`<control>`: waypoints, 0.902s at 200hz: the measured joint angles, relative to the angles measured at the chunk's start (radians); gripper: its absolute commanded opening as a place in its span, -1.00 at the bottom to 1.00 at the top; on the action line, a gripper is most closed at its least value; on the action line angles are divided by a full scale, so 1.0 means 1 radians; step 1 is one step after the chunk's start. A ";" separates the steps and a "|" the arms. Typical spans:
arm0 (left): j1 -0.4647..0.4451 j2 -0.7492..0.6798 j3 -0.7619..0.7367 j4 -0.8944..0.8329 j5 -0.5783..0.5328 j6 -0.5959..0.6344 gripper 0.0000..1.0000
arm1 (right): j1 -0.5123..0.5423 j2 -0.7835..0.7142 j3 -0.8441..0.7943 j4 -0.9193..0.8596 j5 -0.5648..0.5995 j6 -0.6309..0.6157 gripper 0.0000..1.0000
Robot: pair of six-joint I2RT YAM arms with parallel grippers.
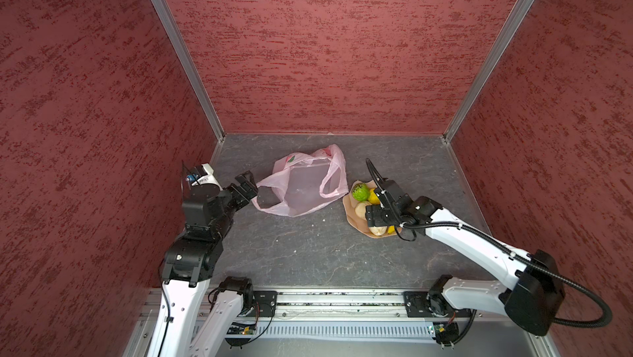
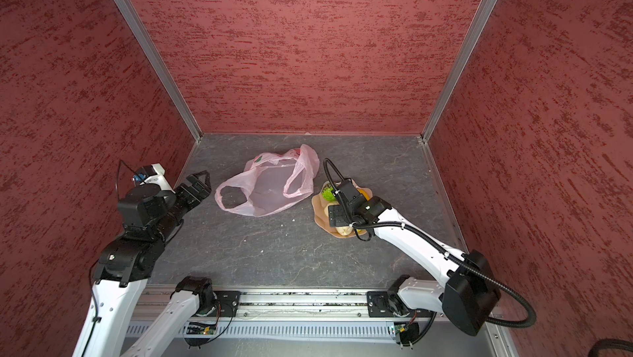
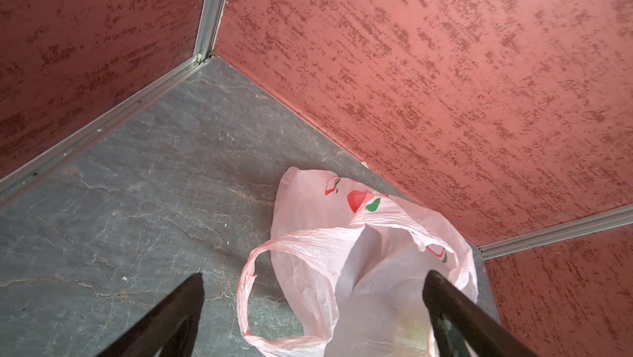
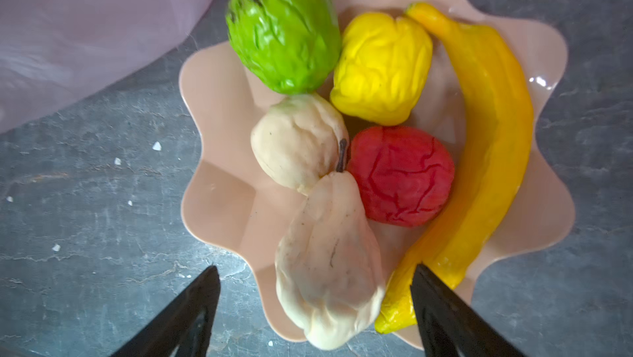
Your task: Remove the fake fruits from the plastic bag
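Observation:
The pale-pink plastic bag [image 1: 301, 187] [image 2: 270, 190] [image 3: 373, 269] lies slack on the grey table, mouth and handles spread; no fruit shows through it. The fake fruits sit in a peach scalloped bowl [image 4: 219, 201] to its right: a green one [image 4: 284, 26], a yellow one [image 4: 380, 67], a red one [image 4: 400, 177], a banana [image 4: 486, 153], a round beige one [image 4: 298, 142] and a beige pear [image 4: 329, 269]. My right gripper [image 4: 315, 268] [image 1: 375, 218] hovers open over the pear, its fingers apart from it. My left gripper [image 3: 314, 276] [image 1: 251, 184] is open by the bag's left handle, holding nothing.
Red textured walls close in the table on the left, back and right. The bowl [image 1: 352, 214] stands right beside the bag's edge. White crumbs [image 4: 156, 146] dot the table near the bowl. The arms' base rail [image 1: 342, 300] runs along the front edge.

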 measured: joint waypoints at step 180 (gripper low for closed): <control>-0.290 -0.127 -0.383 -0.401 0.370 -0.271 0.30 | -0.190 -0.048 0.170 0.064 0.076 -0.045 -0.12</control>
